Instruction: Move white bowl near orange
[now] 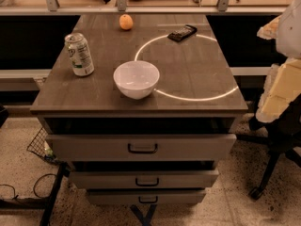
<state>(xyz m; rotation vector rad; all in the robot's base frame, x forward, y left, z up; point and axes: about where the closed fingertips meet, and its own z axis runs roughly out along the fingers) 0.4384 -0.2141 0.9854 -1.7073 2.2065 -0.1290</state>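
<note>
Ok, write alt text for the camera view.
A white bowl sits near the front of a drawer cabinet, with an orange at the back, a soda can at left and a dark packet back right. The gripper hangs at the right edge, beside the cabinet.

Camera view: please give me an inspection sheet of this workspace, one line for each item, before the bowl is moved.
Surface: cabinet top, level, with a bright ring of light on its right half.
Job's things: white bowl upright, empty, near the front edge; orange at the far edge, well apart from the bowl.
Clutter: green-and-white soda can upright on the left; dark packet lying on the ring's far side.
Grippers: gripper in view at the right edge.
Cables: black cable on the floor, lower left.
Surroundings: three drawers below; wire basket at left; wheeled chair base at right.
</note>
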